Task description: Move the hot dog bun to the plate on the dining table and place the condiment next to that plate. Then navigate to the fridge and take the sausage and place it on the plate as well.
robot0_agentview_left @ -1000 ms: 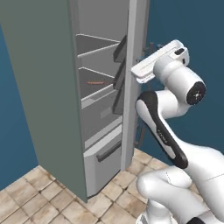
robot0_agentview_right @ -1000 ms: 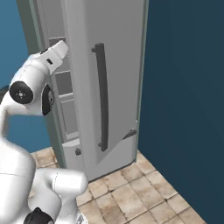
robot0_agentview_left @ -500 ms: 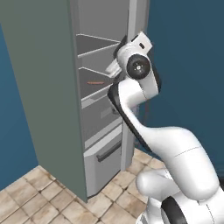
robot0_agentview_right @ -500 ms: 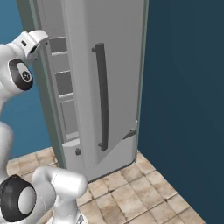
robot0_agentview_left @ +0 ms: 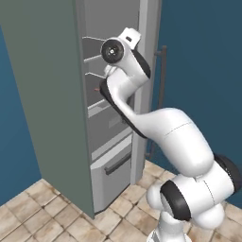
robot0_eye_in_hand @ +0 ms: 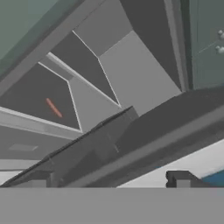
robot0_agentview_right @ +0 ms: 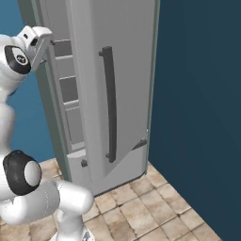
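The gripper (robot0_eye_in_hand: 109,180) stands wide apart and empty, its two dark fingertips (robot0_eye_in_hand: 179,178) low in the hand view, one at each side, with nothing between them. It is raised at the open front of the fridge (robot0_agentview_left: 56,94), and the hand view looks slantwise into the grey interior, across shelf edges and panels. The sausage (robot0_eye_in_hand: 54,108) lies on a dark shelf (robot0_eye_in_hand: 39,98) well ahead of the fingertips and off toward the left of that view, a thin reddish-orange stick lying flat and alone, not touched by the gripper. In the left base view the same sausage (robot0_agentview_left: 97,88) shows as a small red speck on a shelf beside the arm's upper link. The wrist (robot0_agentview_left: 116,51) sits high against the fridge opening, level with the upper wire shelves, and the white arm (robot0_agentview_left: 165,137) bends down from it to the base at the lower right. Under the shelves are grey drawers (robot0_agentview_left: 111,163). In the right base view the hand (robot0_agentview_right: 35,40) is at the far left, clear of the edge of the open door (robot0_agentview_right: 110,89), which carries a long dark vertical handle (robot0_agentview_right: 109,103). The floor (robot0_agentview_right: 155,207) is tan stone tile, and the walls around are deep blue.
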